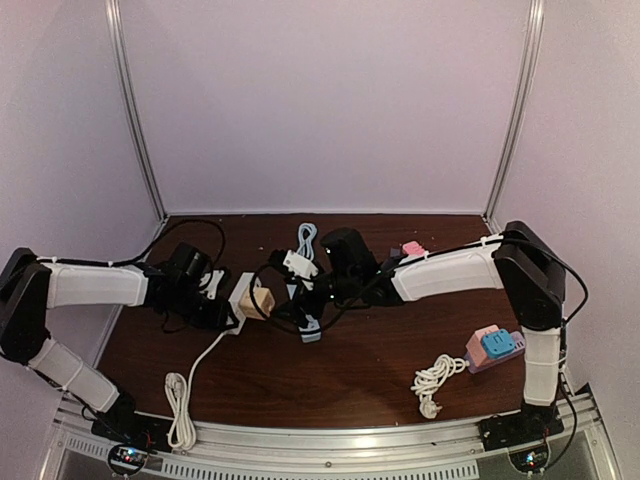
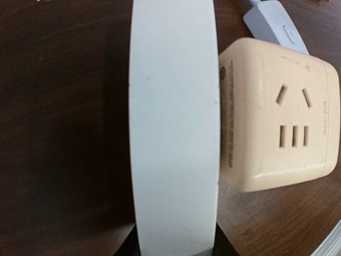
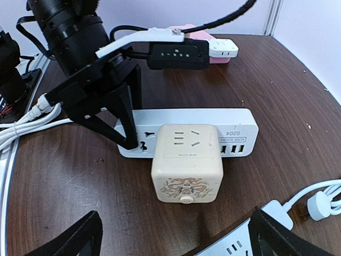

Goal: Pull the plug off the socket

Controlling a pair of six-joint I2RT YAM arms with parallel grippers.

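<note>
Left gripper [image 3: 126,128] was clamped on the long white plastic power strip [image 3: 234,120], centre-left on the table. Cream cube-shaped adapter plug [image 3: 186,170] sat plugged into its right side. Right gripper [image 3: 176,213] was wide open, facing it. It needed to grip the cube squarely and pull straight out.

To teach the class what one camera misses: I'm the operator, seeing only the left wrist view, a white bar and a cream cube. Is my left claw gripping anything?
Observer: Yes. The left claw is clamped across the white power strip near its cord end.
Operator: And the right claw?
Observer: The right claw is open, short of the cream cube adapter, touching nothing.
Operator: Is the cube unplugged?
Observer: No, it sits plugged into the strip's socket face.
</note>
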